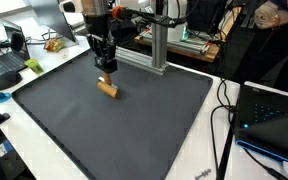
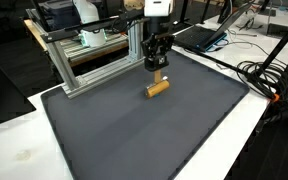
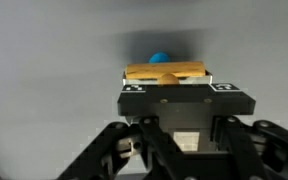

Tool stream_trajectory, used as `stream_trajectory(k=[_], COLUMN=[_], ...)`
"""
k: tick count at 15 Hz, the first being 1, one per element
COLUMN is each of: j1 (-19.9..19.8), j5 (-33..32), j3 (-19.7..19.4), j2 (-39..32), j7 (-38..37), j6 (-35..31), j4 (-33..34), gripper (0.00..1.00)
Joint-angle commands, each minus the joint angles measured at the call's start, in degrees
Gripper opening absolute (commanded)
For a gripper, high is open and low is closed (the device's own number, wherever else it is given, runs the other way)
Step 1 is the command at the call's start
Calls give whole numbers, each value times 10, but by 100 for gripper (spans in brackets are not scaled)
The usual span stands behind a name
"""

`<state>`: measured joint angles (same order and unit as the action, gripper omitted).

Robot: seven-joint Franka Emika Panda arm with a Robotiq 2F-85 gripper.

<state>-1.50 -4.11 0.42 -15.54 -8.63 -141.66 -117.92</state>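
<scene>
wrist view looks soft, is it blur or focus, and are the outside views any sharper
Wrist view: the wooden block and the blue thing behind it are blurred, the hand only slightly crisper. In both exterior views, the block is sharper, evenly lit above the dark mat.

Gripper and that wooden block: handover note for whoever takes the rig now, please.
Gripper: holding the wooden block.
Block: held in the gripper above the dark mat, toward the side nearest the aluminium frame.
Wrist view: a small blue object shows behind the block.
Done/left: no task stated; block lifted.
</scene>
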Motion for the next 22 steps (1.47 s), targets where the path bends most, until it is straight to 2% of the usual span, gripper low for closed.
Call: stream_trajectory(k=[1,22], j1=[6,2], j5=[19,41], j3=[-4,1], j2=[-27,-46], j7=[9,37], j6=[15,86], j4=[15,41], gripper=[22,22])
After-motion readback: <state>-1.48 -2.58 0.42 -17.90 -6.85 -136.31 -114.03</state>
